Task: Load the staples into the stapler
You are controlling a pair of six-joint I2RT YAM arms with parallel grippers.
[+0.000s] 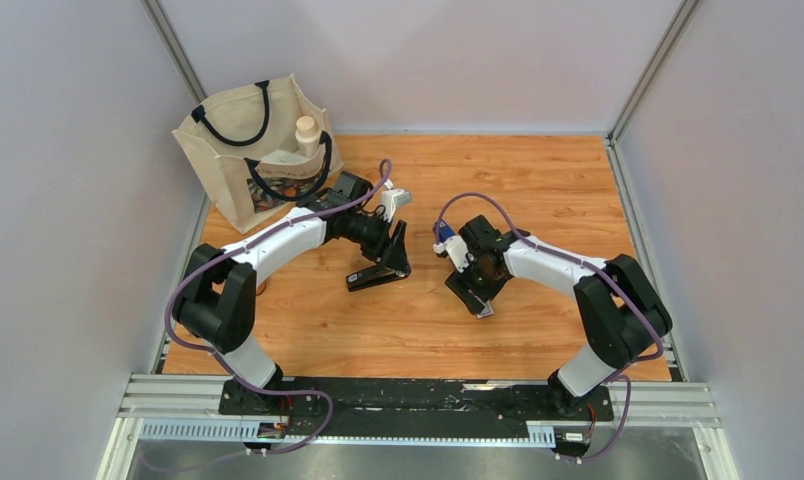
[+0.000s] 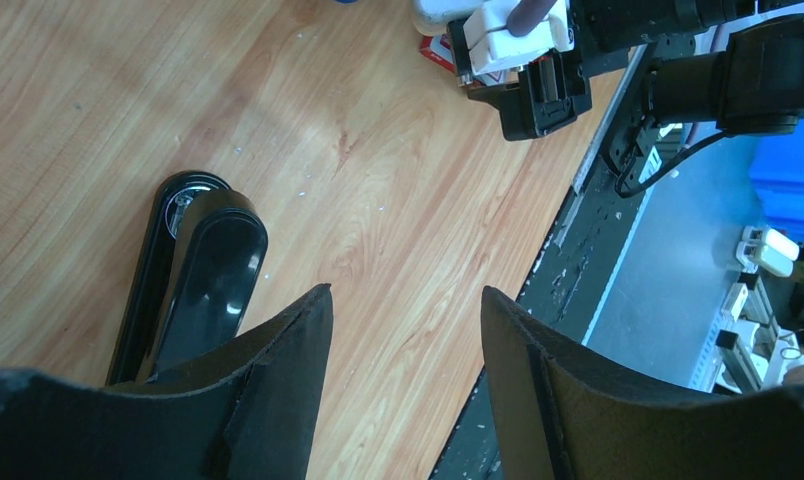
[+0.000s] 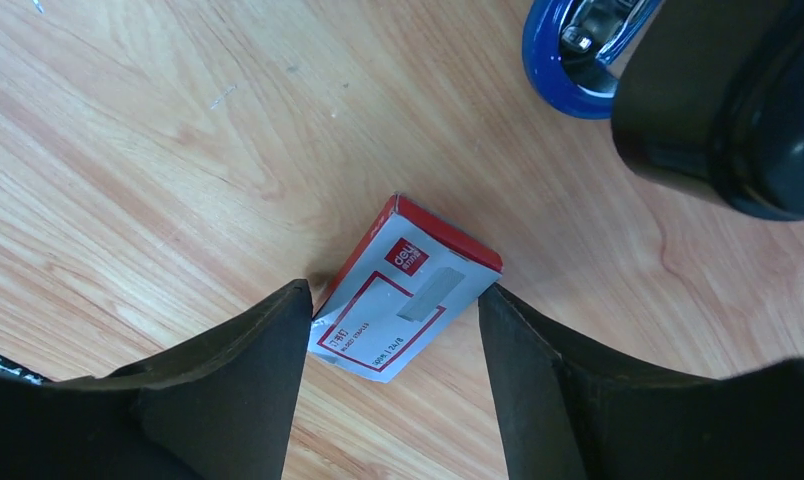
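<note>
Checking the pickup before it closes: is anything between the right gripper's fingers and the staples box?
Nothing visible. The staples lie on the bare table between the right gripper fingers, whose jaws straddle them, open.

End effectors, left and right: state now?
Left end effector: open, empty, beside the black stapler.
Right end effector: open around the staples; grip not confirmed.
</note>
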